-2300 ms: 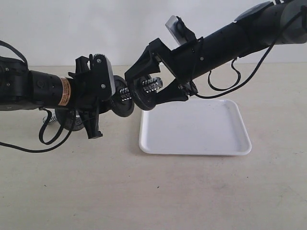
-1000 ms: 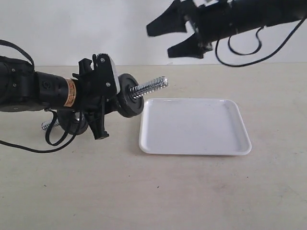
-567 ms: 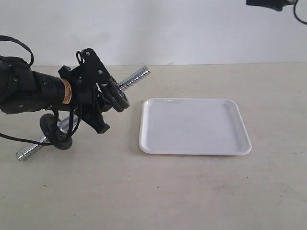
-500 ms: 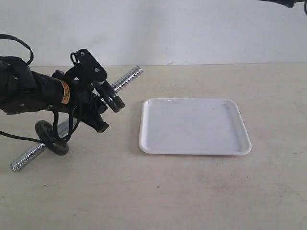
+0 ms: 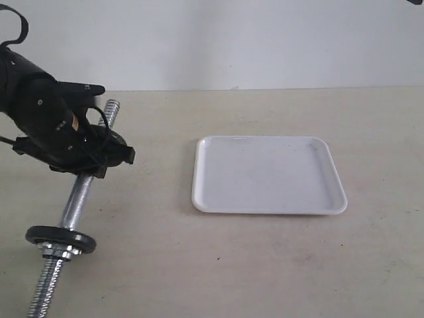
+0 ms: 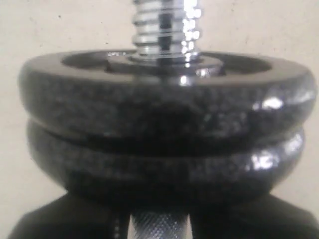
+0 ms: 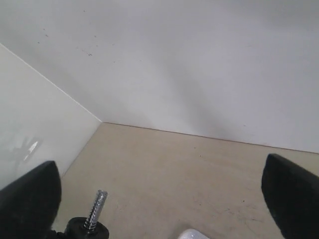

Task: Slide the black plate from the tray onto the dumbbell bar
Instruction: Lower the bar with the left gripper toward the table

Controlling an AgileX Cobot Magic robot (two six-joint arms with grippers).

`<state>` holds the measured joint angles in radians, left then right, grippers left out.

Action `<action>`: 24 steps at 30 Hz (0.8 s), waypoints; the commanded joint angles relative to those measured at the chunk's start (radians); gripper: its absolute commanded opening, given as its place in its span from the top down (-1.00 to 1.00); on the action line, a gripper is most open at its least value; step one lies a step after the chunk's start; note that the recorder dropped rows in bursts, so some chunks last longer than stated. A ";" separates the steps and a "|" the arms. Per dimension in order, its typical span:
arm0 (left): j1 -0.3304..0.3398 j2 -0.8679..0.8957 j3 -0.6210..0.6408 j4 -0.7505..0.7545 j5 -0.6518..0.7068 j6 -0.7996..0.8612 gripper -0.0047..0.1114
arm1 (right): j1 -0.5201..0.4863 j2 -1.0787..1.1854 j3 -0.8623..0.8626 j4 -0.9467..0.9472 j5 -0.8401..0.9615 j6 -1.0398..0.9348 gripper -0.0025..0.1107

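Exterior view tells me the job looks as good as finished: the tray (image 5: 267,176) lies flat on the table (image 5: 265,271) with nothing in it, and my left gripper (image 5: 93,162) has its jaws clamped on the dumbbell bar (image 5: 74,202). The bar slants from the far side of the table toward the near left corner. A lone black disc (image 5: 61,237) sits low on the bar, well apart from the jaws and far from the tray. Left wrist view fills with two stacked discs. I take the black plate (image 6: 167,94) to be the upper one, seated against the second black disc (image 6: 164,167), with the threaded end (image 6: 164,25) poking out past it and the knurled bar running down between the jaws. As I read it, the slide onto the bar is done; what is left is at most setting the bar down. Right wrist view shows my right gripper (image 7: 160,199) with its jaws spread wide and holding nothing, raised high and looking down at the table, the wall (image 7: 199,59) and the bar's tip.
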<state>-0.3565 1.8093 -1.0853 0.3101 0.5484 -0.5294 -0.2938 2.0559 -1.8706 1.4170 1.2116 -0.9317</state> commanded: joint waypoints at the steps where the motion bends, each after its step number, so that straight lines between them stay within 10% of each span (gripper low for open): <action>1: -0.004 -0.051 -0.104 0.039 -0.832 -0.126 0.84 | 0.022 -0.012 -0.006 0.004 0.010 -0.024 -0.87; 24: -0.136 0.099 -0.188 0.233 -1.030 -0.412 0.84 | 0.206 -0.009 -0.006 -0.107 0.010 -0.029 -0.87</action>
<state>-0.4653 1.9626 -1.2086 0.4958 0.3293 -0.9304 -0.1063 2.0559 -1.8706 1.3240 1.2136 -0.9492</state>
